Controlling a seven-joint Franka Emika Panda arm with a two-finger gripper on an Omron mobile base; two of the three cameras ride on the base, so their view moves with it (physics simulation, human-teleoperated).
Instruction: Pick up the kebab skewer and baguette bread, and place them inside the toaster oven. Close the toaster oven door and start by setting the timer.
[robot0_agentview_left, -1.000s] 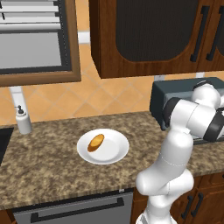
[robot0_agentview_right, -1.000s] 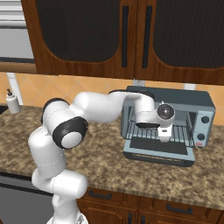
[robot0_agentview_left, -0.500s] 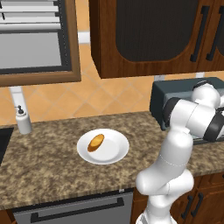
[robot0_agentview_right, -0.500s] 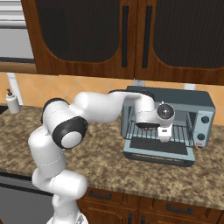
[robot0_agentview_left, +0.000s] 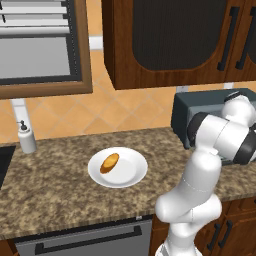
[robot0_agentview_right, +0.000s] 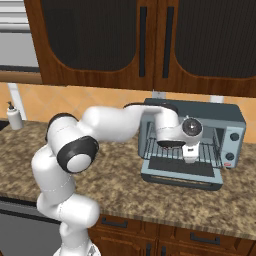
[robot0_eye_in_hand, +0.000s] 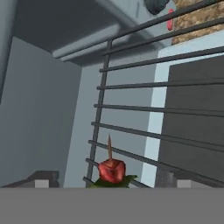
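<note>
Two dark fingertips (robot0_eye_in_hand: 43, 179) stand wide apart at the bottom of your hand view, so your gripper (robot0_eye_in_hand: 111, 181) is open, and nothing is clamped between the tips. Between them lies the kebab skewer (robot0_eye_in_hand: 111, 169): a red chunk over something green, its thin stick pointing away from the hand, resting on the bars of the wire rack (robot0_eye_in_hand: 144, 109). The tips sit to either side of it without touching it, as far as you can tell.

From the right base view, your gripper (robot0_agentview_right: 188, 156) hangs at the mouth of the toaster oven (robot0_agentview_right: 232, 131), just above the rack and above the toaster oven door (robot0_agentview_right: 181, 176), which is dropped flat toward you. The oven's knobs sit on its right panel, beside the hand. Around the tips you have the oven's grey side wall on one side and the ceiling of the cavity close above; the rack bars run onward with bare room beyond the skewer's tip.

Over in the left base view, the baguette bread (robot0_agentview_left: 109, 163) lies on the white plate (robot0_agentview_left: 131, 172), well apart from the oven, to its left on the speckled counter (robot0_agentview_left: 55, 190). A soap dispenser (robot0_agentview_left: 26, 137) stands near the back wall, farther left. Between plate and oven the counter is bare; the arm's own elbow stands in front of the oven from that side. Dark wood cabinets (robot0_agentview_right: 150, 40) hang above the oven.
</note>
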